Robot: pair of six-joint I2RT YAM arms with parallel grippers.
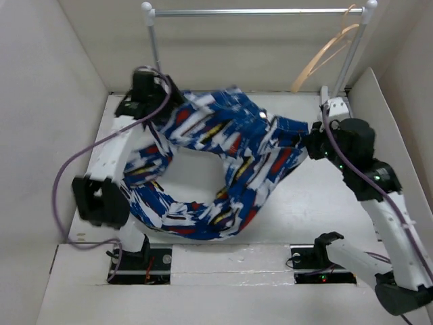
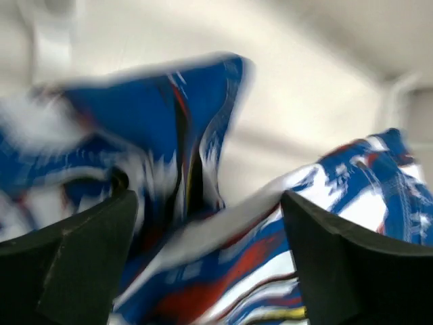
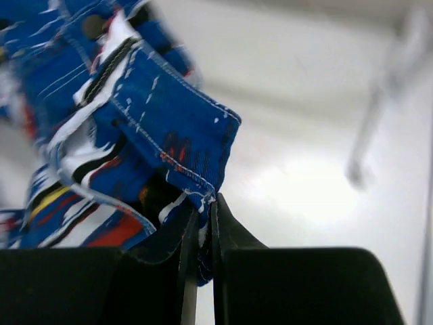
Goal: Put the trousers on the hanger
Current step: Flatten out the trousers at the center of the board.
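Observation:
The trousers (image 1: pixel 223 156) are blue and white with red, black and yellow dashes. They hang in a loop across the table between my two grippers. My left gripper (image 1: pixel 168 101) is at the far left. Its jaws stand wide apart with blurred trouser fabric (image 2: pixel 203 271) lying between them (image 2: pixel 210 223). My right gripper (image 1: pixel 308 145) is shut on the stitched blue edge of the trousers (image 3: pixel 169 128), pinched between its fingertips (image 3: pixel 206 213). The pale tan hanger (image 1: pixel 325 54) hangs from the right end of the rail, behind and above my right gripper.
A metal rail (image 1: pixel 257 11) on white posts (image 1: pixel 154 40) spans the back of the table. White walls close in the left, back and right sides. The right post (image 1: pixel 352 57) stands just behind my right arm.

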